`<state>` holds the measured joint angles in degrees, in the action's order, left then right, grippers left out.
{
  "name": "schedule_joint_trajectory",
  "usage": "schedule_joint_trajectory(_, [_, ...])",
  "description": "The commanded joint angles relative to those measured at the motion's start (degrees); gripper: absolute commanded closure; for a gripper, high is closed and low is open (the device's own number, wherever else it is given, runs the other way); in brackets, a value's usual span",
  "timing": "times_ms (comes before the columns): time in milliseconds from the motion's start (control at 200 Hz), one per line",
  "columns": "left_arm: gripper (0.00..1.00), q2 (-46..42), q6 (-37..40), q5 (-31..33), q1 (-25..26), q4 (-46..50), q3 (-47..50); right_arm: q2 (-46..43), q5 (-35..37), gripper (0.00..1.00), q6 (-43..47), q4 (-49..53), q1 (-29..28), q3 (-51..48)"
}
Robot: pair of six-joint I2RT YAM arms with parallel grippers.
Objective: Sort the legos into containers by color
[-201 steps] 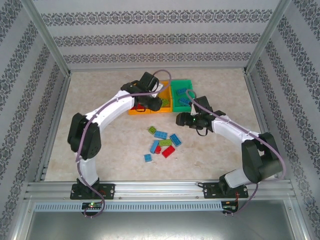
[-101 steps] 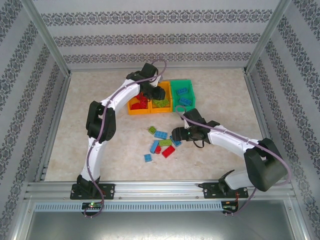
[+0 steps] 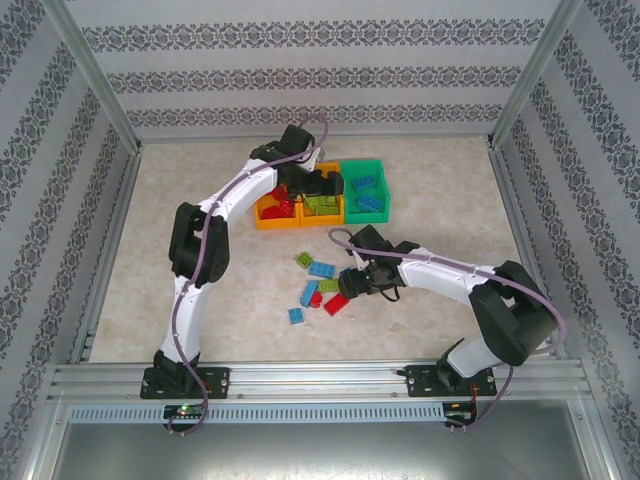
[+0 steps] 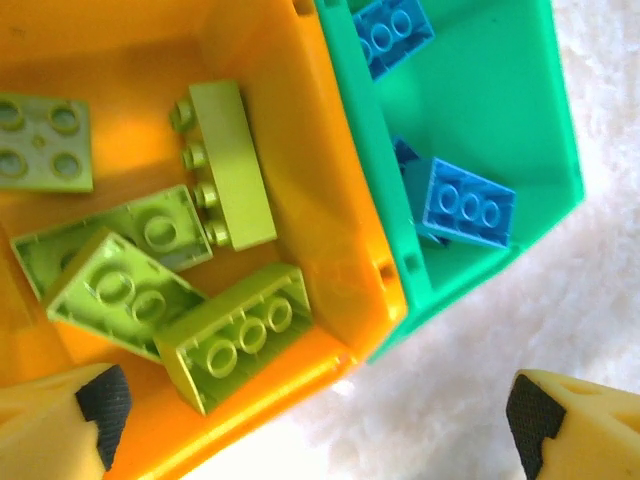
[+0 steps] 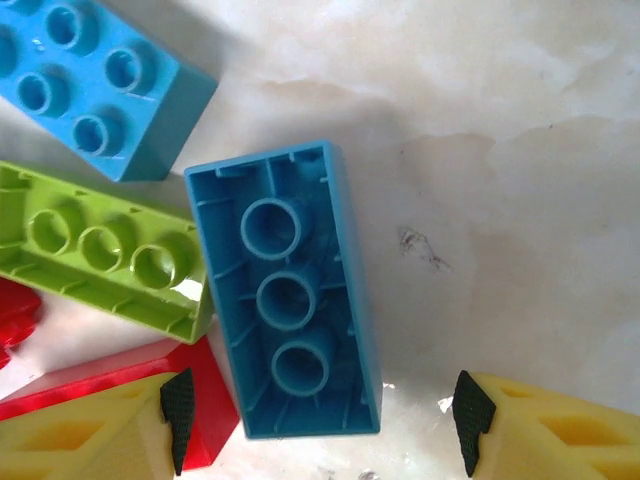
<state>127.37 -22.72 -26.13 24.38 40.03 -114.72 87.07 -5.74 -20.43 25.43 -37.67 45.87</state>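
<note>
Three bins stand in a row at the back: an orange bin with red legos, an orange bin with lime green legos, and a green bin with blue legos. My left gripper hangs open and empty over the near corner where the middle and green bins meet. Loose legos lie mid-table. My right gripper is open, low over the pile, with an upside-down blue brick between its fingers, untouched.
Beside the blue brick lie an upside-down green brick, a studs-up blue brick and a red brick under my left finger. Bare table lies to the brick's right. Metal frame posts and patterned walls enclose the table.
My right gripper has swung from near the green bin leftward and down onto the loose pile. My left arm has stretched out and its gripper shifted a little right over the bins.
</note>
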Motion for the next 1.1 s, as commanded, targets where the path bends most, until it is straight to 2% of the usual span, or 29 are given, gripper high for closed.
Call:
schedule_joint_trajectory(0, [0.00,-6.1,-0.7,0.2,-0.2,-2.9,4.8,2.2,2.7,0.30,1.8,2.0,-1.0,2.6])
schedule_joint_trajectory(185, [0.00,-13.2,-1.7,3.6,-0.2,-8.4,14.5,5.5,3.7,0.37,2.5,2.2,-1.4,4.9])
schedule_joint_trajectory(295, [0.00,-16.3,-1.4,4.2,-0.2,-10.2,18.9,6.6,4.6,0.47,2.4,3.0,-1.5,5.2])
schedule_joint_trajectory(415, [0.00,-19.3,-0.4,4.0,-0.1,-12.4,22.9,4.3,6.4,0.60,1.6,3.2,-1.4,4.2])
schedule_joint_trajectory(555, [0.00,-21.5,0.3,4.3,-0.2,-13.1,25.8,0.1,7.6,0.69,0.6,3.4,-1.1,3.7])
schedule_joint_trajectory(649, [0.00,-22.4,0.9,3.9,-0.1,-13.0,27.4,-2.9,7.6,0.70,0.0,2.9,0.1,4.0])
schedule_joint_trajectory(759, [0.00,-24.2,1.4,4.4,-0.1,-13.2,30.1,-6.5,6.2,0.72,-1.4,0.8,3.8,4.5])
schedule_joint_trajectory(869, [0.00,-26.5,1.8,4.8,-0.2,-14.3,33.9,-8.0,2.3,0.72,-3.8,-2.5,10.5,5.6])
schedule_joint_trajectory(989, [0.00,-29.1,2.5,5.1,-0.1,-15.4,38.1,-5.5,-3.7,0.72,-6.4,-4.0,17.1,10.7])
schedule_joint_trajectory(1094, [0.00,-31.0,2.6,5.1,0.0,-16.3,41.2,-0.7,-5.4,0.72,-5.5,-1.4,18.8,18.7])
